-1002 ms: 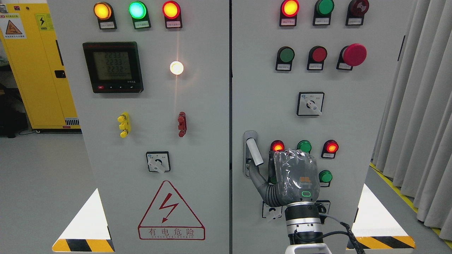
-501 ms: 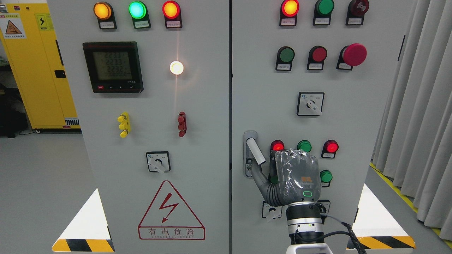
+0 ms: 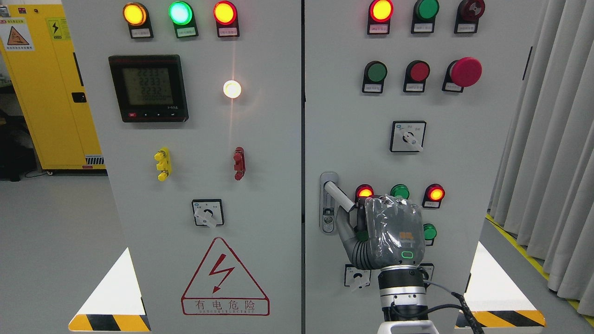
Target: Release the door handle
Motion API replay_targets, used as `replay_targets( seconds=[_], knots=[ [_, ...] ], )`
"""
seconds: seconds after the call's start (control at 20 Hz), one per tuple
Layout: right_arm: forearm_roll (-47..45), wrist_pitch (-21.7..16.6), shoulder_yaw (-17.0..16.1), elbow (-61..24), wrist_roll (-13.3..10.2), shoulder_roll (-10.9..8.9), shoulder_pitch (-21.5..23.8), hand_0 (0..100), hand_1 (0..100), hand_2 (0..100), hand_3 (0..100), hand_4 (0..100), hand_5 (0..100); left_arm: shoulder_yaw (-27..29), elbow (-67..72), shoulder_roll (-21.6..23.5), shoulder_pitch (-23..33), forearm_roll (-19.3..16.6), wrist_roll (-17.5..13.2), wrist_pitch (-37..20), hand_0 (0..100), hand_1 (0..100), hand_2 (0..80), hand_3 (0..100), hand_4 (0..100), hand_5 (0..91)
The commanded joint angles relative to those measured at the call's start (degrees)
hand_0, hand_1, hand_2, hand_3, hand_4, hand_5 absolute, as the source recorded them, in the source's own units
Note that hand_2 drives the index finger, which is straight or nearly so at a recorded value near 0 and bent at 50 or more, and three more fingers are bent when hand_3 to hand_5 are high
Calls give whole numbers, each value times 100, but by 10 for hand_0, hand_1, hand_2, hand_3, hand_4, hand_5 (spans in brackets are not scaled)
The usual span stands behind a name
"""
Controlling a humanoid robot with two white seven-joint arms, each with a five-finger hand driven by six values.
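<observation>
head view: grey electrical cabinet (image 3: 260,153) across most of frame, two doors. right door (image 3: 464,162) with lamps, buttons, rotary switches. right hand (image 3: 392,229), plastic-wrapped, raised from bottom edge right of centre, back toward camera. door handle (image 3: 338,195) near door's left edge, swung out to the right, tip just beside the thumb (image 3: 345,229). grip hidden; cannot tell whether holding.
</observation>
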Motion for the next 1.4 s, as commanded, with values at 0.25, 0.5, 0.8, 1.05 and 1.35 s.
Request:
replay_targets(
  seconds=[0.25, 0.5, 0.8, 1.05, 1.35],
  knots=[
    [-3, -4, -56, -31, 6, -13, -25, 673, 363, 929, 1000, 971, 932, 0, 0, -1, 0, 0, 1, 0, 120, 556, 0, 0, 0, 0],
    [-12, -13, -56, -31, 6, -13, -52, 664, 364, 929, 1000, 971, 932, 0, 0, -1, 0, 0, 1, 0, 120, 556, 0, 0, 0, 0],
    [-12, -13, -56, -31, 14, -13, -60, 657, 364, 929, 1000, 971, 932, 0, 0, -1, 0, 0, 1, 0, 120, 556, 0, 0, 0, 0],
    [-12, -13, -56, -93, 6, -13, -52, 653, 365, 929, 1000, 969, 932, 0, 0, -1, 0, 0, 1, 0, 120, 556, 0, 0, 0, 0],
    [-12, -13, -56, -119, 6, -13, -52, 652, 364, 930, 1000, 970, 932, 0, 0, -1, 0, 0, 1, 0, 120, 556, 0, 0, 0, 0]
  ],
)
